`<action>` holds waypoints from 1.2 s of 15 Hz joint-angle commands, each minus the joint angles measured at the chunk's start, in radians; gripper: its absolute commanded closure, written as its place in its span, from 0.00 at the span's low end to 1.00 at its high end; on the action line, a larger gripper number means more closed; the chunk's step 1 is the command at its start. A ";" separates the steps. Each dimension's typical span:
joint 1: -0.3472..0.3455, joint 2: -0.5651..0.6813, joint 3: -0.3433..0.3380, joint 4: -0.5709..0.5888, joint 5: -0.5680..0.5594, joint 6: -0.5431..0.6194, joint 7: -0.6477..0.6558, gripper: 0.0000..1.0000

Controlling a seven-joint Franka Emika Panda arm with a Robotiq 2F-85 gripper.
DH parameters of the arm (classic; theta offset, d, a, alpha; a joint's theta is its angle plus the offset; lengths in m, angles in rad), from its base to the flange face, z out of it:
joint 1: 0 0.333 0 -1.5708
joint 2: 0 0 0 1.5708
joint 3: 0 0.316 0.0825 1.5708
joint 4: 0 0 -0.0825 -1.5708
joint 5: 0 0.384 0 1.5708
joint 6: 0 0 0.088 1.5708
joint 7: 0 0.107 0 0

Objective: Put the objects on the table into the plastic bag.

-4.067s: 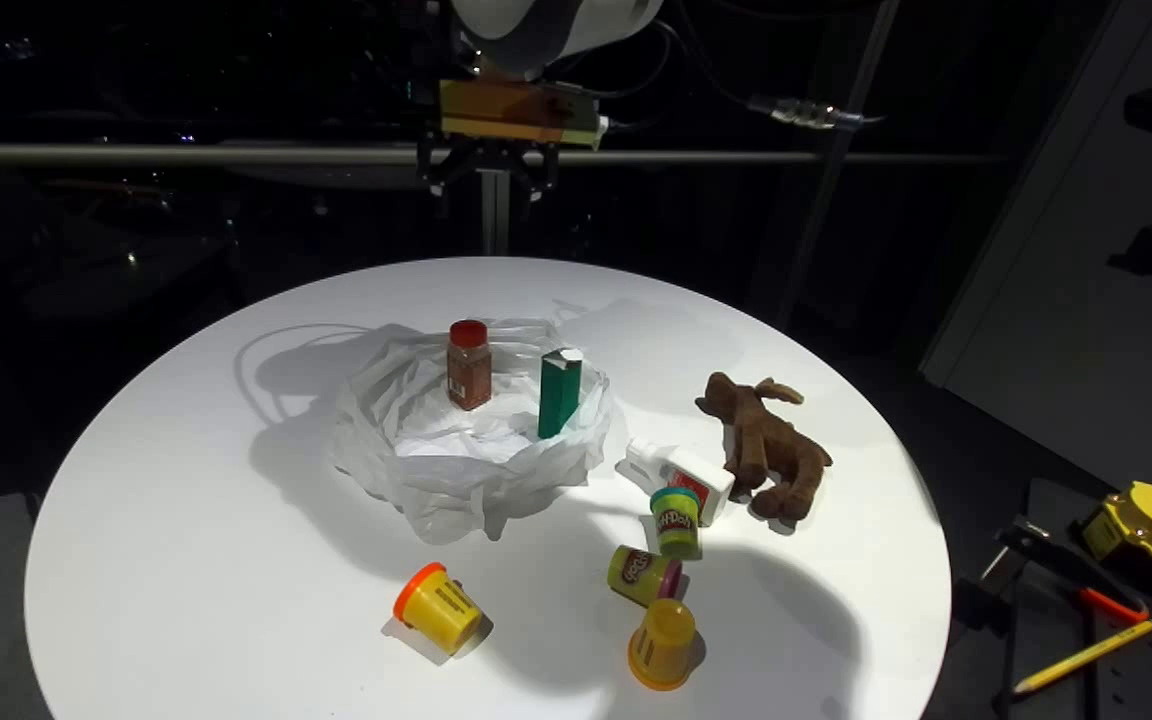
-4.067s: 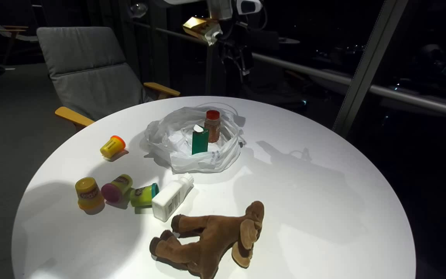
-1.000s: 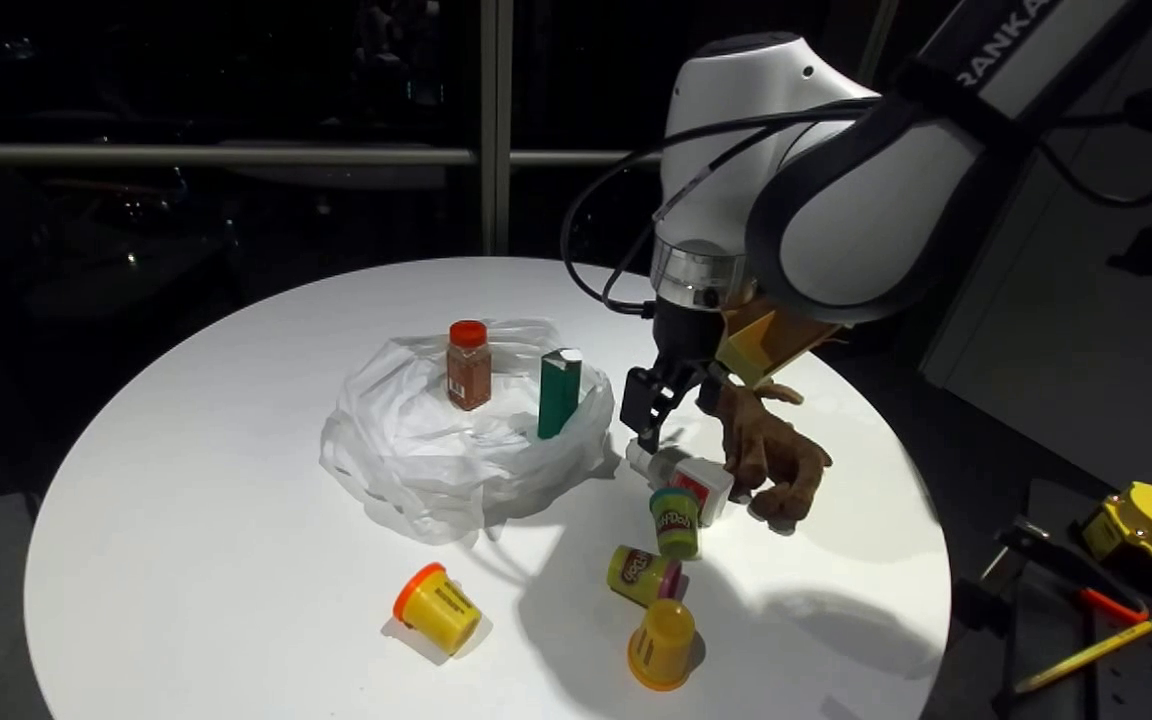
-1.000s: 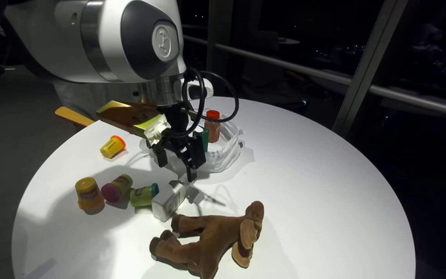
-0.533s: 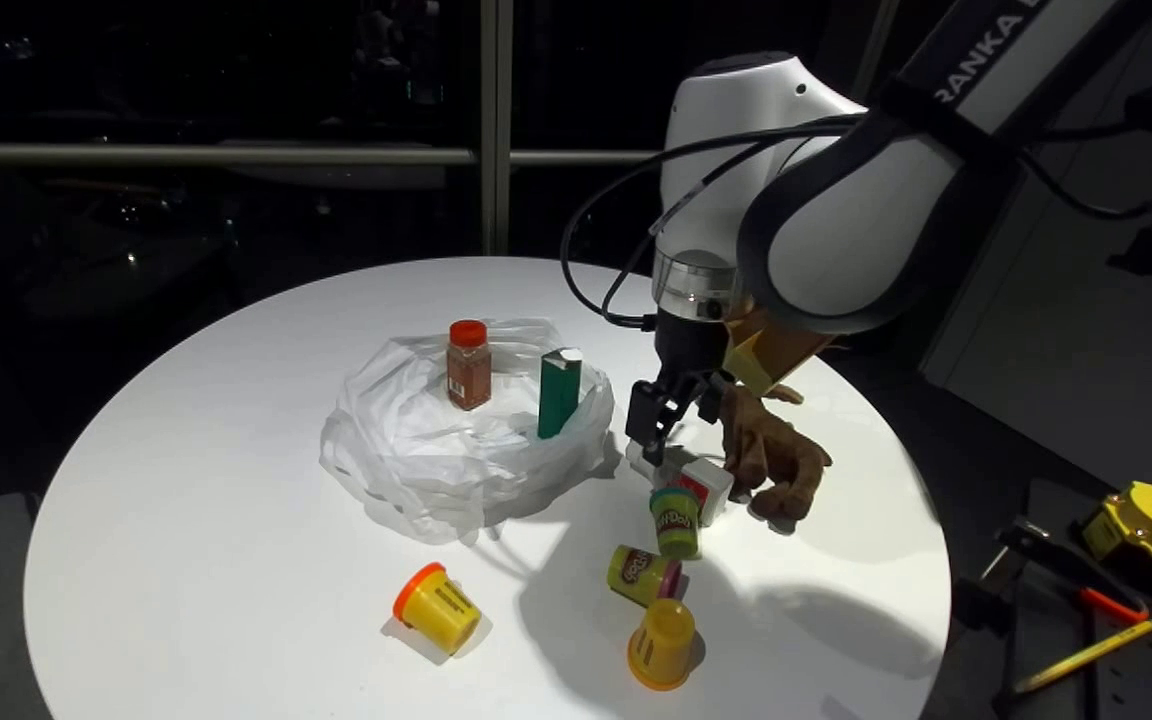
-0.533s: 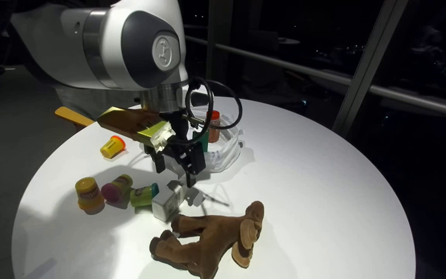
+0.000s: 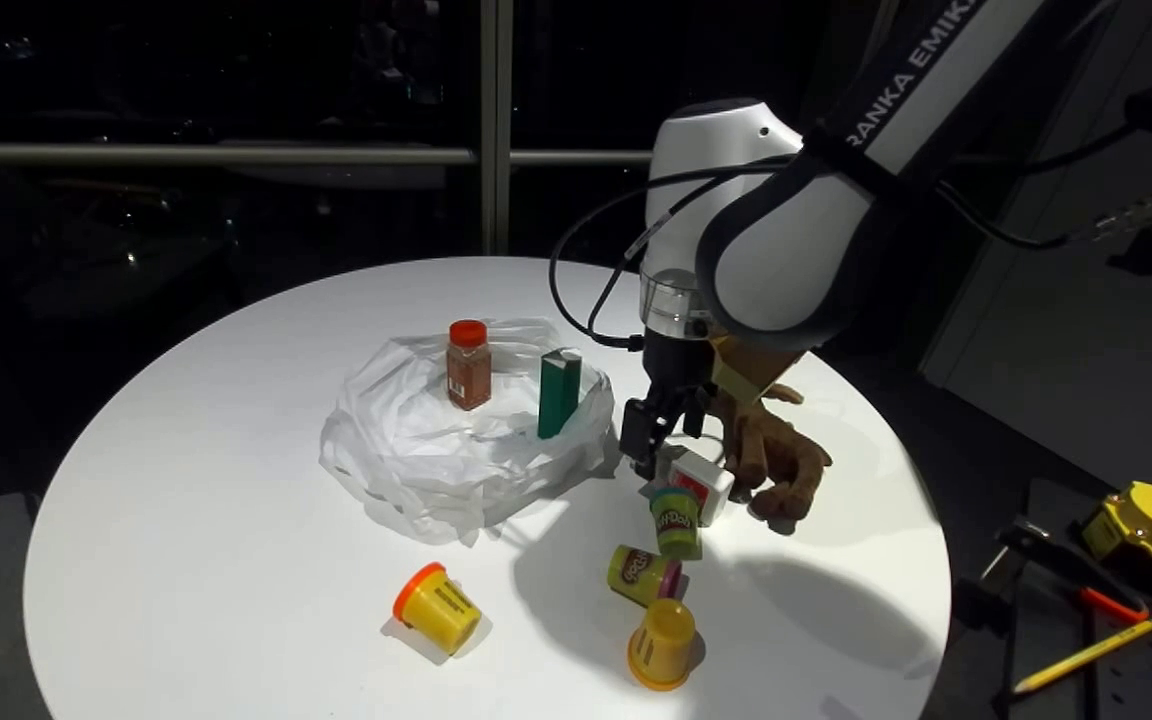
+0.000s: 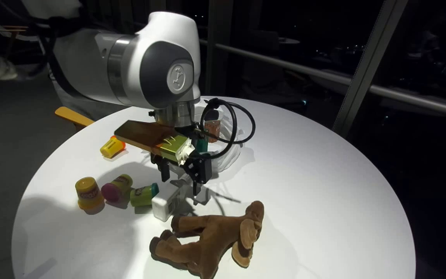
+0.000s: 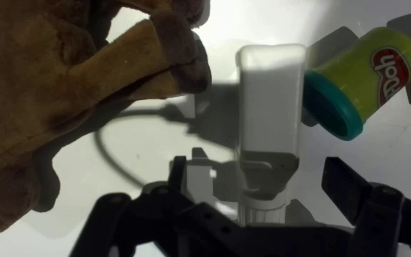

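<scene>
1. In the wrist view the fingers (image 9: 346, 192) stand spread wide, one at each side of the white bottle (image 9: 271, 107), with a gap to either and nothing gripped.
2. Half a second ago they were slightly higher; the arm (image 7: 796, 260) has since sunk lower in both exterior views. Four seconds ago they were at the top of the frame, above the far edge of the tabletop (image 7: 166, 500).
3. The white bottle lies on its side where it lay before, right of centre in an exterior view, its neck now mostly hidden behind the fingers.
4. Just beside it is the teal-lidded tub (image 7: 676, 528); whether they touch I cannot tell. Lower in the frame are the purple-lidded tub (image 7: 642, 575) and the upturned yellow tub (image 7: 663, 640), with the orange-lidded tub (image 7: 443, 614) further left, all unmoved.
5. The brown plush animal (image 8: 223, 240) lies unmoved at bottom centre of an exterior view. There the gold block (image 8: 151, 139) now overlaps the orange-lidded tub.
6. Left of centre, the plastic bag (image 7: 416, 490) holds the red-capped jar (image 7: 469, 378) and the green box (image 7: 559, 395), as before.
</scene>
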 commanded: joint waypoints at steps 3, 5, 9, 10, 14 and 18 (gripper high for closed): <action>-0.054 0.047 0.052 0.060 0.092 -0.035 -0.084 0.51; -0.052 0.033 0.051 0.053 0.109 -0.039 -0.074 0.65; -0.011 -0.050 0.011 -0.040 0.108 0.018 0.002 0.88; 0.002 -0.076 0.000 -0.070 0.102 0.044 0.028 0.87; 0.115 -0.197 -0.083 -0.211 0.057 0.201 0.183 0.88; 0.302 -0.263 -0.226 -0.295 -0.039 0.380 0.329 0.88</action>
